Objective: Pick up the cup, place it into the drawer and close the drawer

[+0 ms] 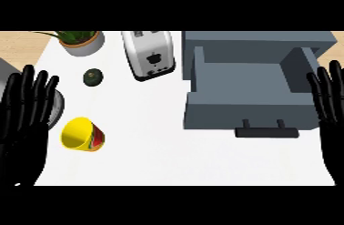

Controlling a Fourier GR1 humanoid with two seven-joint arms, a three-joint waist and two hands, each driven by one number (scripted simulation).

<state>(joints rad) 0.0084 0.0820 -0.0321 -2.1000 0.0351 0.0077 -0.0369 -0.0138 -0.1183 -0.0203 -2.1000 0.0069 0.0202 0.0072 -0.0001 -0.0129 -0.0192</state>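
I see one yellow cup (83,135) standing upright, near left on the counter (174,155). One open drawer (252,89) sits right. My left hand (23,115) and right hand (329,110) rest empty, fingers straight. Far: one toaster (149,53), one plant (80,39), one avocado (93,77).

yellow cup (82,135) upright, open grey drawer (250,95)

Bright, even light on the white counter (201,155); faint soft shadows, no glare.
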